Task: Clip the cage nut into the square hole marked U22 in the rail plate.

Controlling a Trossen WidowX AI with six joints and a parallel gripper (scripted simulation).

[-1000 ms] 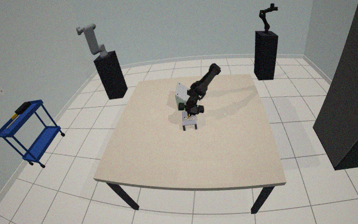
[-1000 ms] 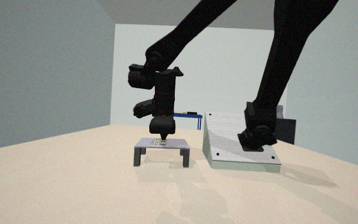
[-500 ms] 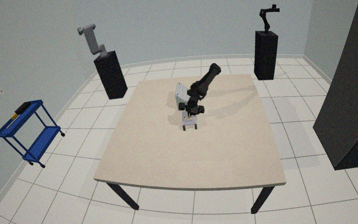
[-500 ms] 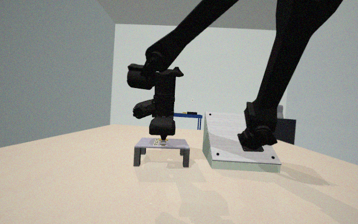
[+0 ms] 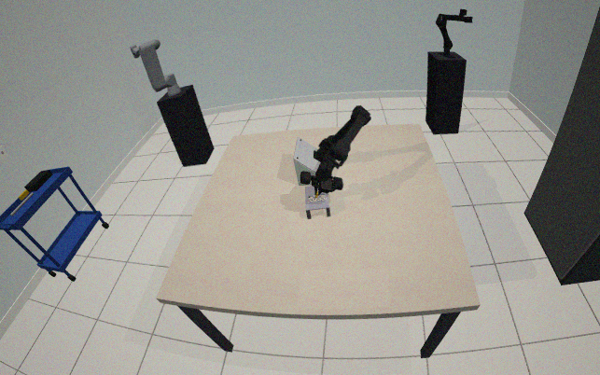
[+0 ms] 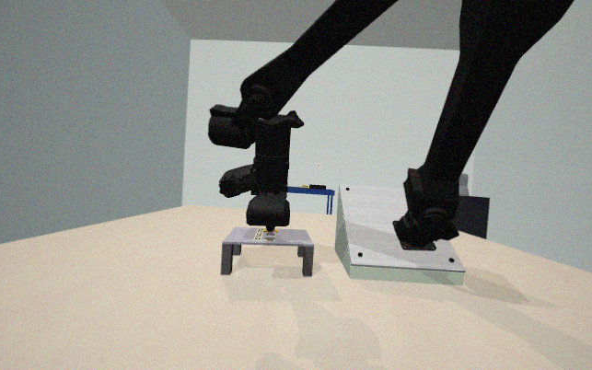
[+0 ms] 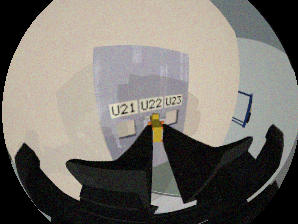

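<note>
The yellow cage nut is between my fingertips, at the hole below the U22 label. It also shows as a small yellow spot at the plate top in the exterior view. My gripper points down and is shut on the nut, low over the rail plate. The U22 hole is mostly hidden by the nut and fingers. I cannot tell how deep the wings sit in it. The square holes U21 and U23 show on either side.
The rail plate stands on short dark legs on the wooden table. The sloped grey base block that carries my arm stands beside the plate. A blue cart stands on the floor away from the table.
</note>
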